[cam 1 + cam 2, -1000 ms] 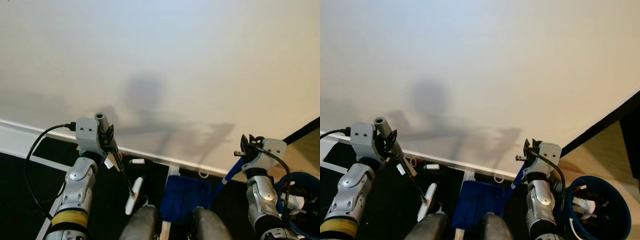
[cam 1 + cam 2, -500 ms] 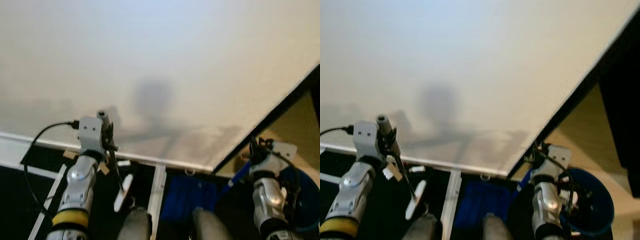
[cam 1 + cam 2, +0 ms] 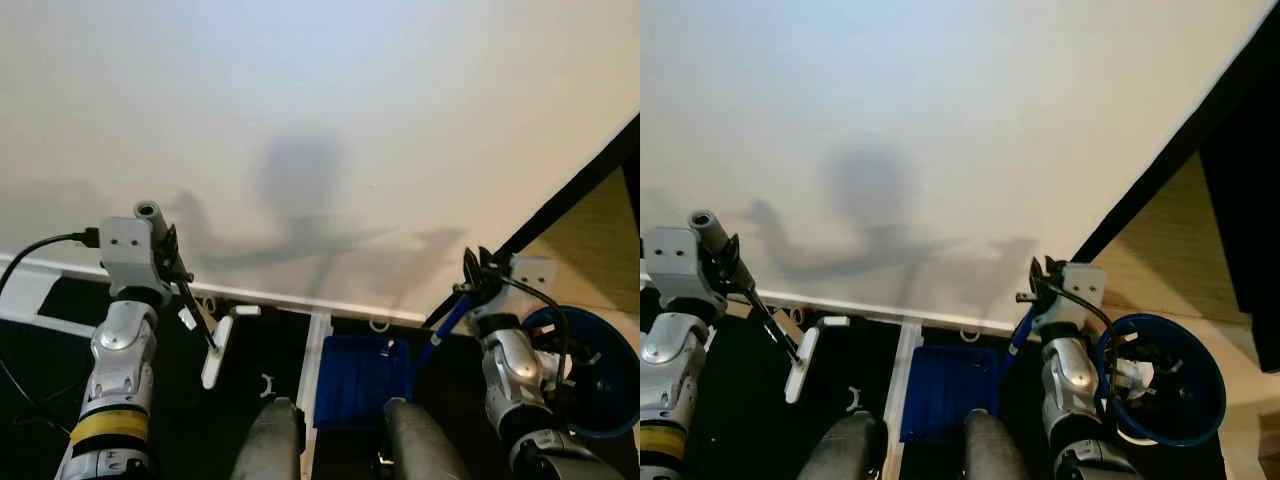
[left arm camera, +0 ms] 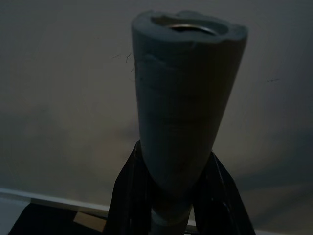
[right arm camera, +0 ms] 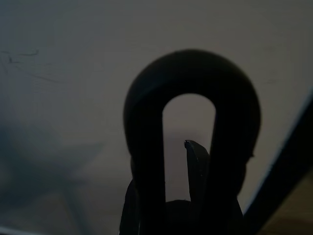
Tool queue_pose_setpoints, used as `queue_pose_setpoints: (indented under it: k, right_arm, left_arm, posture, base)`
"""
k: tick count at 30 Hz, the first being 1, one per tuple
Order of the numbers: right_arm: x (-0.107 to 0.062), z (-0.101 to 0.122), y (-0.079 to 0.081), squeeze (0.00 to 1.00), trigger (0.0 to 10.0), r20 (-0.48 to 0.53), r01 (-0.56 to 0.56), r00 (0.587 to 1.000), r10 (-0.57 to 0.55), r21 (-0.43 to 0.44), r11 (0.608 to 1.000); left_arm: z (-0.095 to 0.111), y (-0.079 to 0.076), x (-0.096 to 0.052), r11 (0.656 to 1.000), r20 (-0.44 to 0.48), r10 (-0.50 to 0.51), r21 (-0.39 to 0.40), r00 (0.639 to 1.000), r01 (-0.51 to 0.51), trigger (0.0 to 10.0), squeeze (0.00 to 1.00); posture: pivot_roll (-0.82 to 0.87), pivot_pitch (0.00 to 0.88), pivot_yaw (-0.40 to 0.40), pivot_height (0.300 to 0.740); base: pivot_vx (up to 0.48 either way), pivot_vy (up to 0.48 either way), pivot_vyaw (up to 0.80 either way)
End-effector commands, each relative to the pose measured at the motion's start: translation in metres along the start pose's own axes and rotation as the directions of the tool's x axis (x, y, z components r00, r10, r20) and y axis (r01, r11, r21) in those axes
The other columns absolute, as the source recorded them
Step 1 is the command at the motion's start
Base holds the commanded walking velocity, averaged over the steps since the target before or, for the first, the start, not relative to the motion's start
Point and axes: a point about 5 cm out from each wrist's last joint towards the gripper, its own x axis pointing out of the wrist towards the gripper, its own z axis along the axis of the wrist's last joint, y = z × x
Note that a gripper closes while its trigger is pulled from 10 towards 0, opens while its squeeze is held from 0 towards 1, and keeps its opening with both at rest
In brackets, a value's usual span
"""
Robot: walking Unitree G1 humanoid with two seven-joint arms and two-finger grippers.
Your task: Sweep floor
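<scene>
My left gripper (image 3: 173,264) is shut on the broom's handle, whose grey foam end (image 4: 183,98) sticks up past the black fingers (image 4: 126,196). A thin black rod runs down from it to the white broom head (image 3: 215,352), low over the dark floor near the wall. The right gripper (image 3: 474,279) is shut on the blue dustpan handle (image 3: 441,325), and the handle's black end loop (image 5: 191,100) rises above its fingers. The blue dustpan (image 3: 355,381) rests on the floor just ahead of my legs.
A white wall (image 3: 320,120) stands close in front, with a white skirting along its foot. A blue bin (image 3: 1162,382) holding white scraps sits at the right, on tan flooring. Small white bits (image 3: 263,383) lie on the dark floor (image 3: 40,390), crossed by white lines.
The whole picture has shifted, so the camera has turned. The left arm and broom now sit further left and the bin is more in view. Both grips are unchanged.
</scene>
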Motion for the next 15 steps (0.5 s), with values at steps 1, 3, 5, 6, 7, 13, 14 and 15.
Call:
queue_pose_setpoints:
  k: [1,3,5,6,7,13,14,15]
  right_arm:
    - [0.015,0.011,0.005,0.0,0.0,0.029,-0.022,0.999,0.021,0.015,1.0]
    - [0.015,0.011,0.005,0.0,0.0,0.029,-0.022,0.999,0.021,0.015,1.0]
    - [0.023,0.013,0.006,0.0,10.0,-0.001,-0.019,1.0,0.02,0.029,0.999]
    - [0.024,0.01,0.006,0.0,10.0,-0.033,-0.014,0.999,0.016,0.054,0.998]
    - [0.024,0.007,0.006,0.0,10.0,-0.063,-0.018,0.998,0.023,0.069,0.997]
    - [0.014,-0.007,0.0,0.0,10.0,-0.125,0.052,0.992,-0.036,0.124,0.991]
    - [0.011,-0.01,-0.002,0.0,10.0,-0.139,0.08,0.988,-0.061,0.135,0.988]
    - [0.011,-0.01,-0.002,0.0,10.0,-0.139,0.08,0.988,-0.061,0.135,0.988]
  left_arm:
    - [0.006,-0.001,0.003,0.999,0.003,-0.046,-0.003,0.999,0.046,10.0,0.0]
    - [0.006,-0.001,0.003,0.999,0.003,-0.046,-0.003,0.999,0.046,10.0,0.0]
    - [0.0,-0.011,0.003,0.994,-0.043,-0.104,0.015,0.994,0.105,10.0,0.0]
    - [-0.002,-0.015,0.003,0.992,-0.052,-0.121,0.018,0.991,0.122,10.0,0.0]
    - [-0.004,-0.019,0.002,0.992,-0.052,-0.127,0.018,0.991,0.128,10.0,0.0]
    - [-0.01,-0.027,0.002,0.99,-0.07,-0.137,0.009,0.988,0.138,10.0,0.0]
    - [-0.011,-0.028,0.003,0.99,-0.074,-0.141,0.006,0.987,0.142,10.0,0.0]
    - [-0.011,-0.028,0.003,0.99,-0.074,-0.141,0.006,0.987,0.142,10.0,0.0]
  posture:
    - [0.17,0.18,-0.01,0.74]
    - [0.17,0.18,-0.01,0.74]
    - [0.17,0.172,-0.016,0.74]
    - [0.15,0.158,-0.029,0.74]
    - [0.15,0.152,-0.032,0.74]
    - [0.14,0.13,-0.037,0.74]
    - [0.14,0.128,-0.035,0.74]
    - [0.14,0.128,-0.035,0.74]
  base:
    - [0.0,0.0,0.0]
    - [0.0,0.0,0.0]
    - [0.0,0.0,0.0]
    - [0.0,0.0,0.0]
    - [0.0,0.0,0.0]
    - [-0.144,0.0,0.0]
    - [-0.431,0.0,0.0]
    - [-0.431,0.0,0.0]
